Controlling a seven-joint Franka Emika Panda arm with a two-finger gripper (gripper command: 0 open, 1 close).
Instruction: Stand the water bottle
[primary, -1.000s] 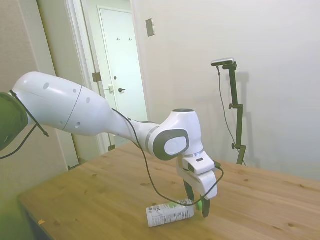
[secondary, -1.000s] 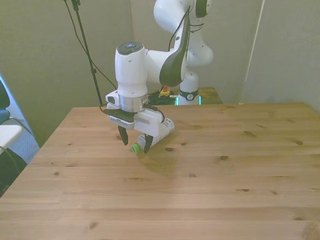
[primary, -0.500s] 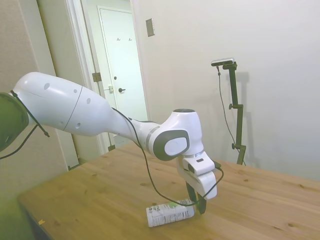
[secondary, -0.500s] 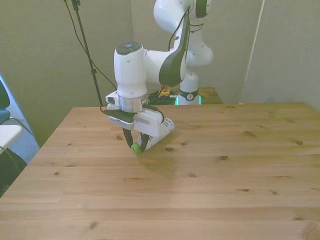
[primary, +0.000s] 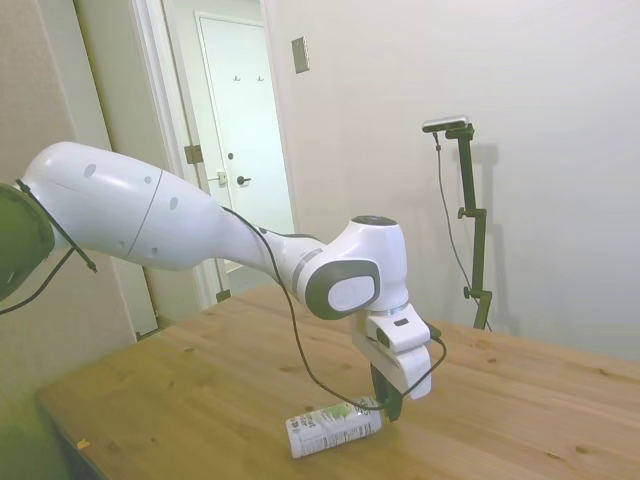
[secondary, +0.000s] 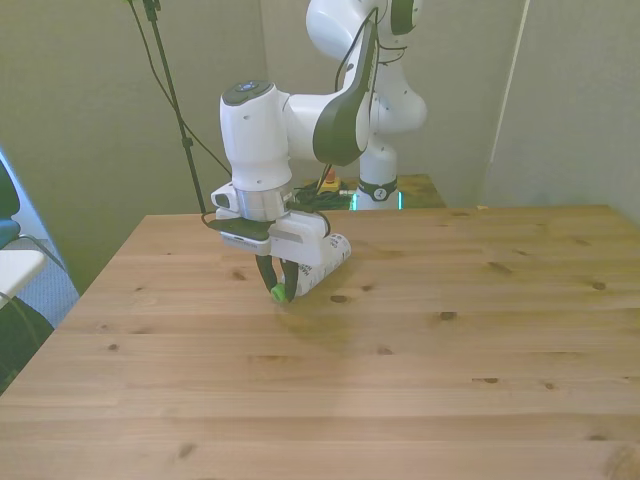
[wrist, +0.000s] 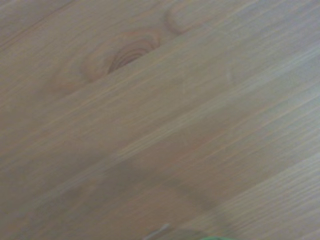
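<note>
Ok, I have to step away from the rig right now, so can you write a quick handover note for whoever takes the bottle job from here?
Hand: shut on the water bottle at its green-capped neck, fingers pointing down at the table.
Bottle: lying on its side on the wood, toward the front view's left; in the front view the cap faces the camera and the base points back toward the robot. The wrist view shows mostly bare wood.
Done: neck grasped.
Left: lift and tip the bottle upright onto its base, release, check it stands.
</note>
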